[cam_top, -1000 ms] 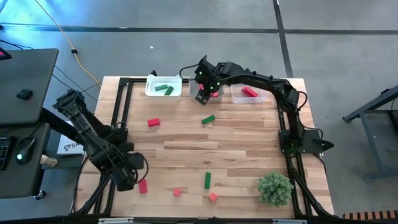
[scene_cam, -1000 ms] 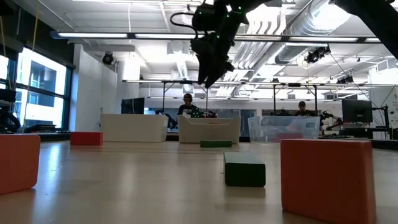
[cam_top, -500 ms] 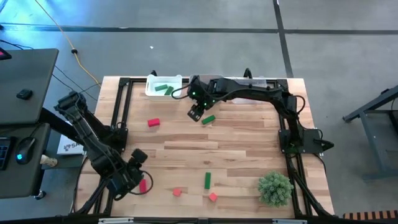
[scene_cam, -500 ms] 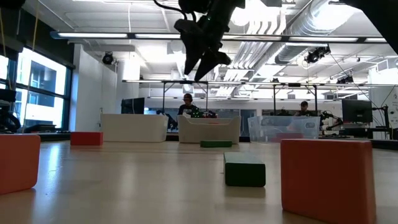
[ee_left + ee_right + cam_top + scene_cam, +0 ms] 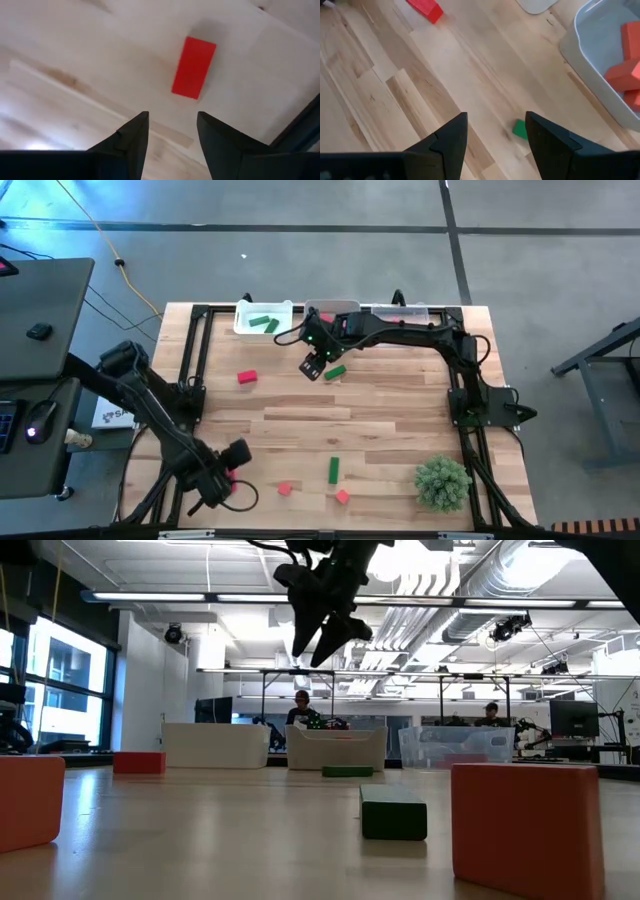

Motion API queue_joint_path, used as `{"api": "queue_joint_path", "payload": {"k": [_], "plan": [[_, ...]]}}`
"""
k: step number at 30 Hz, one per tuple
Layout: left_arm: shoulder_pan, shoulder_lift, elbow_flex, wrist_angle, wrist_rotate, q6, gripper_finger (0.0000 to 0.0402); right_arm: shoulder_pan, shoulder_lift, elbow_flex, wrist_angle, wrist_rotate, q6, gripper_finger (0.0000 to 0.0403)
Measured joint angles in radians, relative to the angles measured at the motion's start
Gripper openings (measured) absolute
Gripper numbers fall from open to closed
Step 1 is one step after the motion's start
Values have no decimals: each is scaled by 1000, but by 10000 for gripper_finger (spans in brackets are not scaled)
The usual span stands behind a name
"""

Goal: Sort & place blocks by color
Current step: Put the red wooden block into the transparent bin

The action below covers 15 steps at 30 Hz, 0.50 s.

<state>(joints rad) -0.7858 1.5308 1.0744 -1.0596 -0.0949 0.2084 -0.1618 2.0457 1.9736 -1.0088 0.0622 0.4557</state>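
Where overhead hides it, red block (image 5: 193, 67) visible

Even, bright overhead light across wooden table (image 5: 300, 410) in high view; shadows soft and short. Low view: ceiling strip lights (image 5: 200, 597) glare white, window (image 5: 55, 680) at left blown out; near salmon block (image 5: 527, 825) soft, out of focus. Left wrist view: pale glare washes wood, red block (image 5: 193, 67) casts faint blurred shadow. Right wrist view evenly lit, wood grain sharp.
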Motion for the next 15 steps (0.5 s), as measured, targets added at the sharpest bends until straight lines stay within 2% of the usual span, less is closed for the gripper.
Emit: {"api": "queue_joint_path", "payload": {"k": [5, 15], "plan": [[-2, 67, 0, 18, 66, 65, 156, 12, 0, 0, 0, 5, 15, 188], [-3, 150, 0, 88, 73, 110, 156, 33, 0, 0, 0, 21, 37, 188]]}}
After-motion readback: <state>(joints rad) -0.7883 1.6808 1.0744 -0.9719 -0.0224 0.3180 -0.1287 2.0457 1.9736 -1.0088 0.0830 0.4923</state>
